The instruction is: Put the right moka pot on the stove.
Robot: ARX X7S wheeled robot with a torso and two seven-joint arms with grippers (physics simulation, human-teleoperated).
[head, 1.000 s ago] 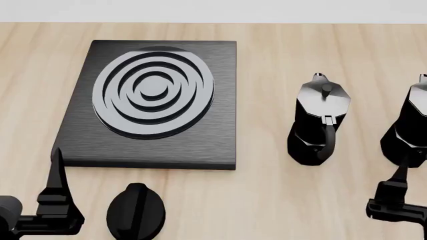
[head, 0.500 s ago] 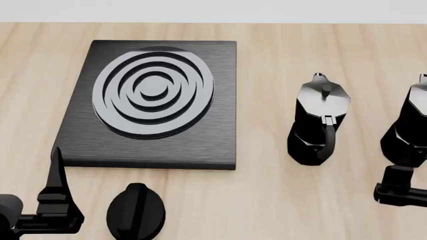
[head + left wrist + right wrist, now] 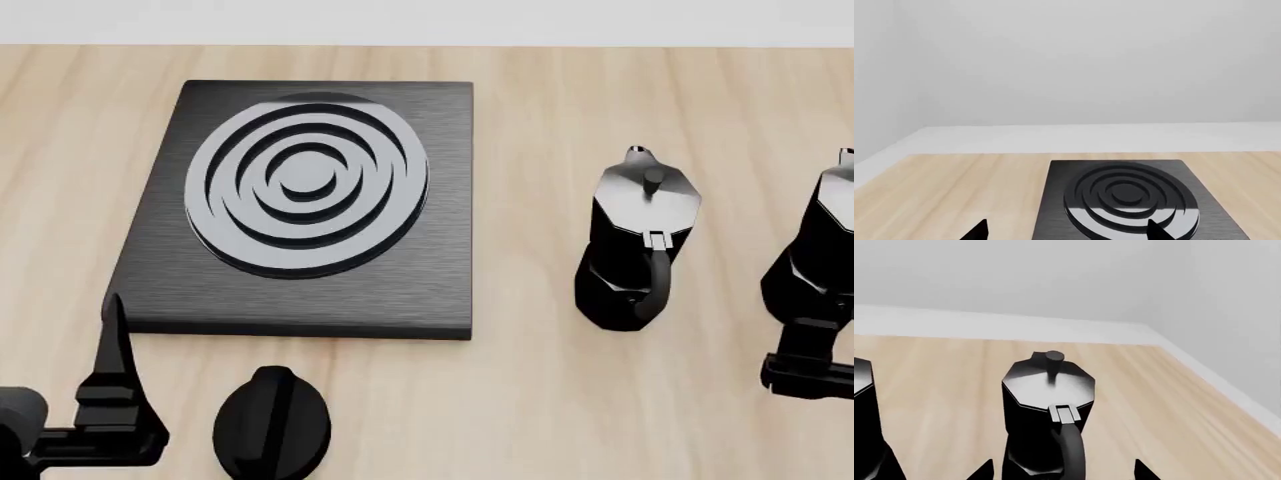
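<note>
Small black faceted right moka pot (image 3: 1047, 415) with silvery lid, knob and curved black handle: upright on the pale wooden tabletop (image 3: 534, 400), at the head view's right edge (image 3: 817, 255), handle turned toward the robot. Not lifted, not yet on the burner. Right gripper (image 3: 1063, 471) just short of the handle, fingertips spread to either side of it in the wrist view, nothing clamped between them; only a dark edge of it visible low in the head view. Second identical black moka pot (image 3: 638, 245) beside the first, nearer the middle, apart from it and untouched. Flat square black brushed stove (image 3: 300, 205) with raised grey concentric rings well to the left, bare of any pot. Small round black knob (image 3: 271, 422) in front of the slab. Left gripper (image 3: 1064, 231) idle near the slab's front corner, fingertips apart, holding nothing. Judged progress: approach nearly done; grasp, lift, carry past the other pot and set-down all left.
</note>
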